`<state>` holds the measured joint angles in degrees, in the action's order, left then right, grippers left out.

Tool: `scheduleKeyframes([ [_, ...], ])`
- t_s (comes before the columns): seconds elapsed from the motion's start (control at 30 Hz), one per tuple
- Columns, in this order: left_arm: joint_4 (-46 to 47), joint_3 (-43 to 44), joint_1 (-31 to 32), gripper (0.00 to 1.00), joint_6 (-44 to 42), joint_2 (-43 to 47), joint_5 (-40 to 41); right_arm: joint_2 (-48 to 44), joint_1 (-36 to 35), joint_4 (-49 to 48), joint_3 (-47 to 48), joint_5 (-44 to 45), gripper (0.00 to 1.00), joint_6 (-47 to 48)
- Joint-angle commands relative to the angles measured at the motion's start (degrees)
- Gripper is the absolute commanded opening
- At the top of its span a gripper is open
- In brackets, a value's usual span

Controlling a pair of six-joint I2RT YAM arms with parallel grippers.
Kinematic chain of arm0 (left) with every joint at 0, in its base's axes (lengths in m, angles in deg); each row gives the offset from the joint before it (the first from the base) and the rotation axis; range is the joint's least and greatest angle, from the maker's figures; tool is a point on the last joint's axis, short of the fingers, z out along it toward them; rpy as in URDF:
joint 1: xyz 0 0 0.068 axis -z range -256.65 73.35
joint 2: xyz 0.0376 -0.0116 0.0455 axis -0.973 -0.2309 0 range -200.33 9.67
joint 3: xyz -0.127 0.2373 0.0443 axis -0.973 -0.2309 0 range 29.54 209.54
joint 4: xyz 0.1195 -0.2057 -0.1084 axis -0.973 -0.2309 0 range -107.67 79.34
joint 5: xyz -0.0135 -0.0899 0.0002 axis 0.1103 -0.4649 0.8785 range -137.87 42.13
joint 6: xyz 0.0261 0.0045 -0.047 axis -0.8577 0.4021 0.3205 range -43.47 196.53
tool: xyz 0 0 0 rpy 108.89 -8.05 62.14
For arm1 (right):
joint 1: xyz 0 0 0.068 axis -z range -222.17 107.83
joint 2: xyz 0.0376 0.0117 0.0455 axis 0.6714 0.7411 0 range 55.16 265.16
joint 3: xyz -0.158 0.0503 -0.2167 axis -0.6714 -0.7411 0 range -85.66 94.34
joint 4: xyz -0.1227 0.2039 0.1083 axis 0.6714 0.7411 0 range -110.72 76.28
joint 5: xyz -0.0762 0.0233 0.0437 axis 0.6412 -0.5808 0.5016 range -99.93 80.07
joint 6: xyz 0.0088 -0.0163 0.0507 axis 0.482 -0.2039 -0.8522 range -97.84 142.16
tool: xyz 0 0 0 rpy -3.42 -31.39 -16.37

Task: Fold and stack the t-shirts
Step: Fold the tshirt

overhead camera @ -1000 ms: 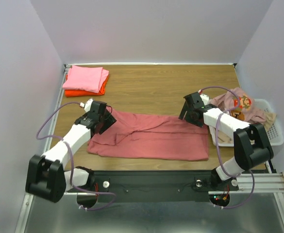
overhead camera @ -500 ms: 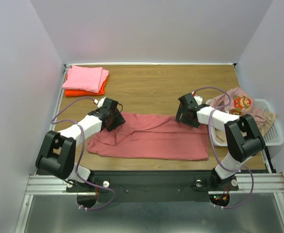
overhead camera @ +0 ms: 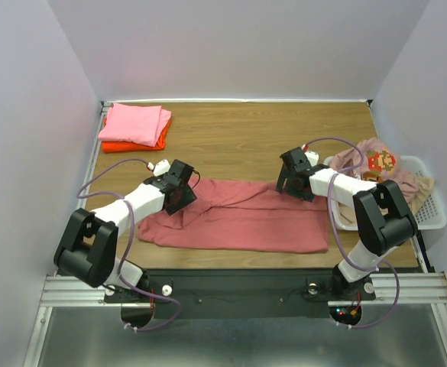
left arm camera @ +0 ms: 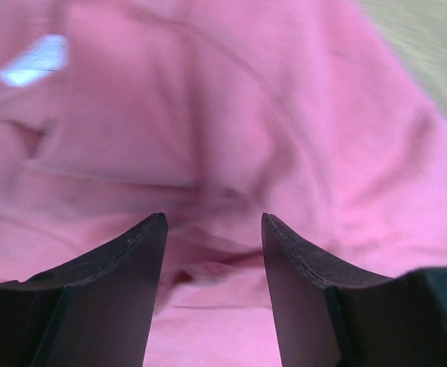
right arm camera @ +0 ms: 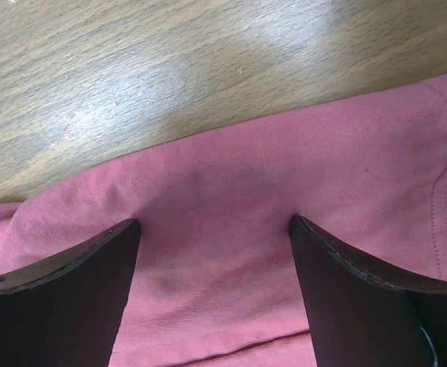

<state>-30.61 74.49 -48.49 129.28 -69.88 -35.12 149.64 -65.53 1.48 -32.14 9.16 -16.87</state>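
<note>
The dusty rose-red t-shirt (overhead camera: 238, 218) is laid out lengthwise across the near half of the tabletop (overhead camera: 246, 138), between the two arms. Its cloth is soft and matte, creased into long shallow folds, and its left part is bunched and doubled over. A stitched seam is seen near its far edge in the right wrist view.

The left end effector (overhead camera: 179, 197) is lowered over the shirt's far left corner. Its dark, tapered fingers (left arm camera: 124, 267) are spread a moderate way apart, with a ridge of rose-red cloth lying in the gap. Whether the tips press the cloth cannot be told, and nothing is pinched.

The right end effector (overhead camera: 290, 182) is set at the shirt's far right edge. Its fingers (right arm camera: 78, 267) are spread wide, with the tips down on the cloth just inside the hem and bare wood beyond.

A folded light pink t-shirt (overhead camera: 134, 122) is stacked on a folded bright orange t-shirt (overhead camera: 135, 144) at the far left corner.

At the right edge, a white plastic mesh basket (overhead camera: 429, 210) holds a crumpled pale pink t-shirt with a pixel-character print (overhead camera: 376, 164) and a beige t-shirt (overhead camera: 425, 186).

The tabletop is of light wood grain with a smooth sheen.
</note>
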Motion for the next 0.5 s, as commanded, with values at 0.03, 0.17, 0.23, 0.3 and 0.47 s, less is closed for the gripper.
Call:
scheduleKeyframes([
  [0.03,-16.91,7.07,-0.21,0.64,6.47,-3.94,16.05,-0.52,-0.29,-0.49,-2.45,-0.29,0.85,-0.97],
  [0.17,-20.66,13.31,-0.3,0.66,6.49,-3.86,21.78,-1.66,-0.38,-0.4,-2.8,0.07,0.85,-0.7],
  [0.23,-21.01,14.11,-0.65,0.67,6.31,-3.42,22.14,-2.19,-0.29,-0.4,-2.89,-0.02,0.85,-0.7],
  [0.3,-21.97,15.08,-0.83,0.67,6.75,-3.07,22.58,-2.63,-0.29,-0.4,-2.98,0.16,0.86,-0.61],
  [0.47,-15.7,13.17,-0.39,0.67,-0.16,-0.45,13.05,-3.25,-0.29,-0.4,-3.16,0.16,0.86,-0.53],
])
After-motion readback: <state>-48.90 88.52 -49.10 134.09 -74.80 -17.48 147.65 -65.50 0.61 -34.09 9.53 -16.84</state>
